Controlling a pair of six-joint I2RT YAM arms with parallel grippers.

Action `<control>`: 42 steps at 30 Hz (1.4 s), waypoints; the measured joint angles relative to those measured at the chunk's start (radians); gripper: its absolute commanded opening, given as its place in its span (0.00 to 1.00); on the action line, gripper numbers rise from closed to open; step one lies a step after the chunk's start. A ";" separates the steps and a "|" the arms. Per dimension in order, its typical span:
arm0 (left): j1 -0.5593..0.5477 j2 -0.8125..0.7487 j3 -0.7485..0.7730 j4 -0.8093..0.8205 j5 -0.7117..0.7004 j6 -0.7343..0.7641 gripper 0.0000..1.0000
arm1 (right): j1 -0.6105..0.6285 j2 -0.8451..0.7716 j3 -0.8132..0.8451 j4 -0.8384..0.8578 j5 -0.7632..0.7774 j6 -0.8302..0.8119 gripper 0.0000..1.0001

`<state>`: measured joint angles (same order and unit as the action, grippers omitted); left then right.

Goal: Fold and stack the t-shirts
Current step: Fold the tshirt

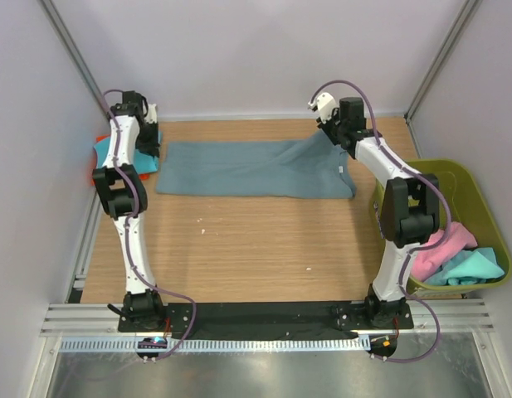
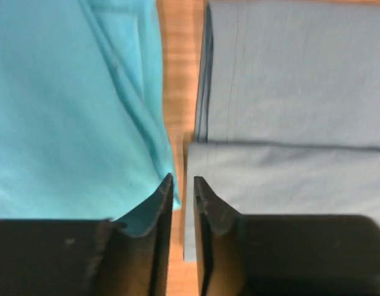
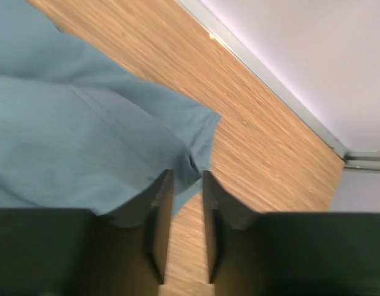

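A slate blue-grey t-shirt (image 1: 256,170) lies folded into a long band across the far part of the table, a small white label (image 1: 343,171) near its right end. My left gripper (image 1: 148,143) hovers at the band's left edge (image 2: 288,92), beside a turquoise t-shirt (image 2: 66,111). Its jaws are slightly open, with bare wood and the band's edge showing between them. My right gripper (image 1: 328,128) is at the band's raised far right corner (image 3: 196,132). It is also slightly open, and the cloth corner lies just past its tips (image 3: 186,176).
The turquoise t-shirt (image 1: 102,153) at the far left lies on something orange (image 1: 100,138). An olive-green basket (image 1: 480,199) at the right table edge holds a pink t-shirt (image 1: 451,240) and a turquoise one (image 1: 471,267). White walls close the back and sides.
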<state>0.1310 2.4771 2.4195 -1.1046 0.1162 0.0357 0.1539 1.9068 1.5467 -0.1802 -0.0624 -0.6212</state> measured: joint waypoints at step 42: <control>-0.066 -0.124 -0.408 0.105 0.103 0.002 0.55 | -0.008 -0.106 -0.402 -0.122 0.025 0.389 0.49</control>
<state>0.0654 2.3535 2.0117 -0.9997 0.2188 0.0376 0.1455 1.8008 1.1446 -0.3023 -0.0372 -0.2321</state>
